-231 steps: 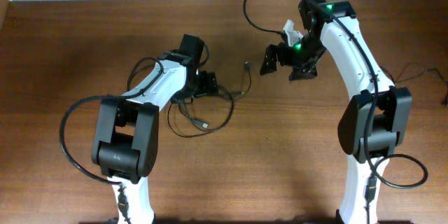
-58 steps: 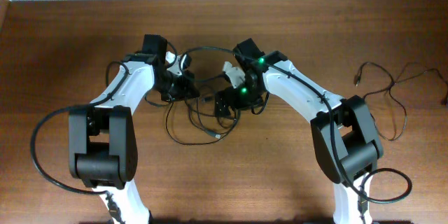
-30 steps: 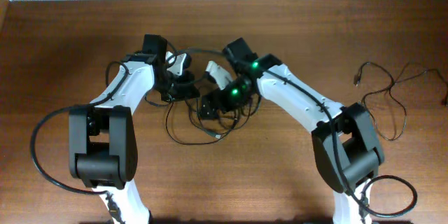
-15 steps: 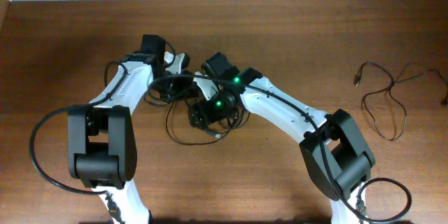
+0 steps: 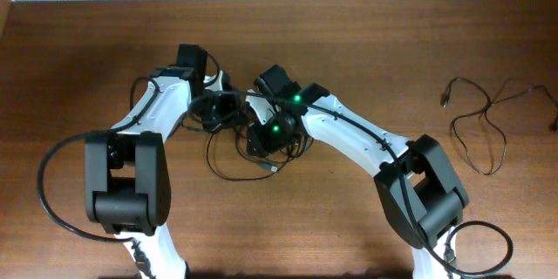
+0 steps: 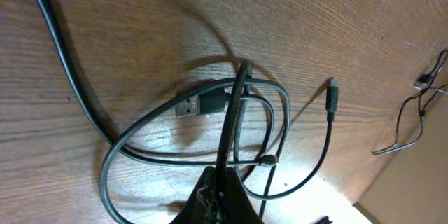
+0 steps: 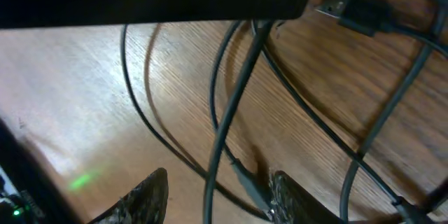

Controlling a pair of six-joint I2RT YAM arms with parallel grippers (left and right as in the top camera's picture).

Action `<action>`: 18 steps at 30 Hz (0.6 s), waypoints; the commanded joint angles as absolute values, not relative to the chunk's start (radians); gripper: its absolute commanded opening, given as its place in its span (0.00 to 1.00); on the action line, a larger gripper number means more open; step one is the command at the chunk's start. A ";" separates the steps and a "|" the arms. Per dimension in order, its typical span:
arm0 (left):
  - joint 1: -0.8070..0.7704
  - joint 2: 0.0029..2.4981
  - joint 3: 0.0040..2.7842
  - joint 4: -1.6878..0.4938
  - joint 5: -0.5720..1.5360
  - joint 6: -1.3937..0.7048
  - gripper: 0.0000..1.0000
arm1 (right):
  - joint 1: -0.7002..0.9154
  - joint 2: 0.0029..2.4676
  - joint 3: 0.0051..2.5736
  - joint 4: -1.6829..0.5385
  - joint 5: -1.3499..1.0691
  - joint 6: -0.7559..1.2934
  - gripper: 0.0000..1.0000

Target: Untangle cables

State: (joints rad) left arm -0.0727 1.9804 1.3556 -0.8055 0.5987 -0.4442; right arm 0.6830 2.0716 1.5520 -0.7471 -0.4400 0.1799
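A tangle of thin dark cables lies on the wooden table between my two arms. My left gripper is shut on one cable strand, which runs up from its closed fingertips. A USB plug and a small plug lie among the loops. My right gripper hangs low over the same tangle. Its jaws stand partly apart, with a grey strand passing between the fingers without being pinched. A second USB plug shows beyond.
Another thin cable lies loosely sprawled near the table's right edge. A thicker black cable curves over the wood to the left of the tangle. Both arm bases stand at the table's front edge.
My right arm has swung left and down onto the tangle, and its jaws have narrowed around a strand. The left gripper has closed on its cable, rising a little.
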 commanded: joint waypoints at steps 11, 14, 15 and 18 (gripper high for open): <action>-0.075 1.982 1.362 -0.830 0.657 -0.467 0.00 | 0.680 2.067 1.536 -0.743 -0.406 0.173 0.19; -0.076 1.982 1.362 -0.831 0.649 -0.467 0.00 | 0.680 2.067 1.536 -0.743 -0.406 0.173 0.04; -0.076 1.982 1.362 -0.830 0.641 -0.467 0.00 | 0.680 2.067 1.536 -0.743 -0.406 0.173 0.04; -0.076 1.982 1.362 -0.823 0.557 -0.467 0.00 | 0.676 2.063 1.537 -0.746 -0.406 0.174 0.04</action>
State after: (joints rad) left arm -0.0727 1.9804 1.3556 -0.8284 0.6319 -0.4583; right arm 0.6830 2.0716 1.5505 -0.7467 -0.4152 0.1810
